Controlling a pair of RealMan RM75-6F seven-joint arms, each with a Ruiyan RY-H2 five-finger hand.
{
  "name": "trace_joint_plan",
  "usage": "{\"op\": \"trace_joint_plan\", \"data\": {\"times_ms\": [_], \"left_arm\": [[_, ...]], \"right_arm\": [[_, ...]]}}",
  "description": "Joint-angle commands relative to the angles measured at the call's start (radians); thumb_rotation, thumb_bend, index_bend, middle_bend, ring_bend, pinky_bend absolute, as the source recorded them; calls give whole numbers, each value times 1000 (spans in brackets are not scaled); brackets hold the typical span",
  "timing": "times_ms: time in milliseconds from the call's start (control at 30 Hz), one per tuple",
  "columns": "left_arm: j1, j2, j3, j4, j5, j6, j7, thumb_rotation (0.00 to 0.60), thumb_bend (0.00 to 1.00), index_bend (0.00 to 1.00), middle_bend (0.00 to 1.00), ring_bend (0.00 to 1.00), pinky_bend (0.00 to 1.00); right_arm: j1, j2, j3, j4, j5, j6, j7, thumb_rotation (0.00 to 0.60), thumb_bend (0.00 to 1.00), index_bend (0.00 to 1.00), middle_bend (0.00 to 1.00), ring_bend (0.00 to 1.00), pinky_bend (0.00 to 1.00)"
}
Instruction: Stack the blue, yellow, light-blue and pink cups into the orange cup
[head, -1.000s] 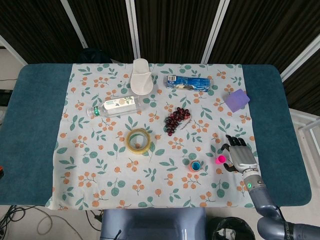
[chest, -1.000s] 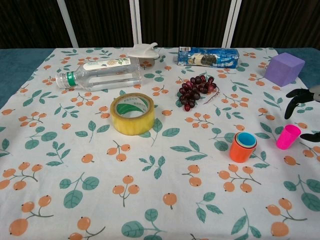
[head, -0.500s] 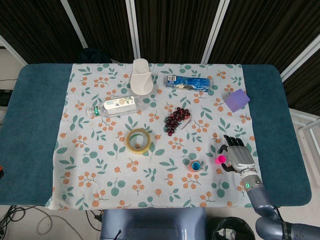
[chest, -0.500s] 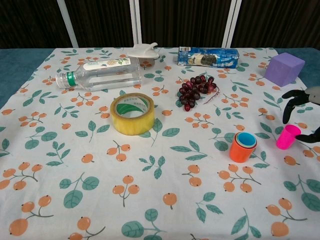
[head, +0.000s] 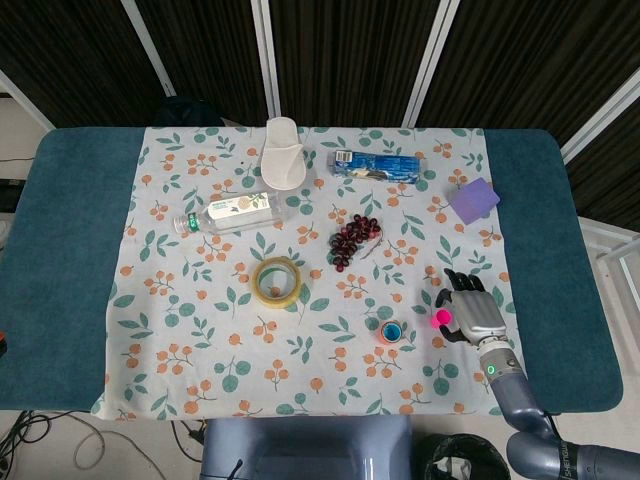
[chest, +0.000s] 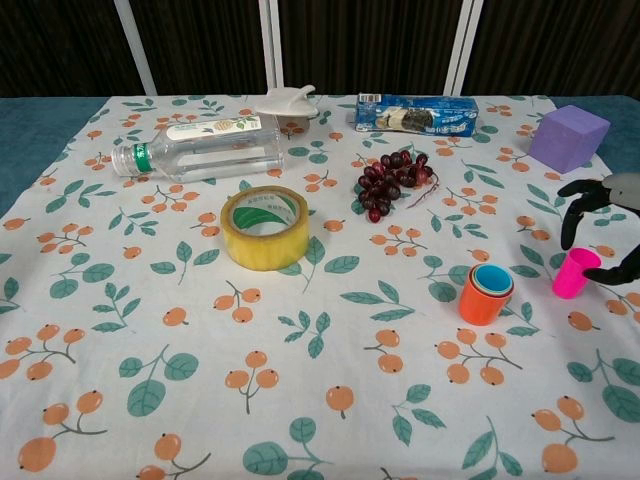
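We take the orange cup (chest: 484, 296) as our landmark; it stands upright on the floral cloth (chest: 150, 330) that covers the surface. Inside it we see nested cups: a yellow rim (chest: 479, 282), then a light-blue cup (chest: 493, 279) and a darker blue centre (head: 391, 331), the last plainer from the head view.

Just to the right of the orange cup, and apart from it, stands the pink cup (chest: 575, 273), upright and not yet stacked. The right hand (head: 472, 312) is at that cup: one dark finger (chest: 573, 200) arches over it from behind and another reaches in from its right side. We cannot tell whether the fingers actually touch or grip the cup, so we leave the hand's state undetermined. The left hand appears in neither view.

Left of the orange cup, well apart, lies a roll of yellow tape (chest: 265, 227). Beyond the cup, toward the far edge, we note a bunch of dark grapes (chest: 388, 181), a blue biscuit packet (chest: 416, 114), a plastic bottle (chest: 199, 147) on its side and a white object (chest: 286, 101). Far right of the grapes sits a purple block (chest: 568, 138).
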Motion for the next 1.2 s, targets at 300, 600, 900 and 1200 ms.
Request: {"op": "trace_joint_plan", "data": {"times_ms": [300,600,900,1200], "left_arm": [[0,-1,1,-1,0,0,3,600,813,75,0,0,89],[0,-1,0,0,0,0,1,600,814,75,0,0,92],[0,-1,1,-2,2,1,0,600,813,75,0,0,97],[0,0,1,-3,2,0,0,600,813,75,0,0,104]], "right_arm": [[-3,2,2,-2,-4,-5,5,600,395,502,0,0,0],[-7,33,11,-41,-44,4,22,600,396,509,0,0,0],[-13,128,17,-195,-132,48,0,600,396,509,0,0,0],[-6,192,0,-341,-196,63,-63,600,395,509,0,0,0]]}}
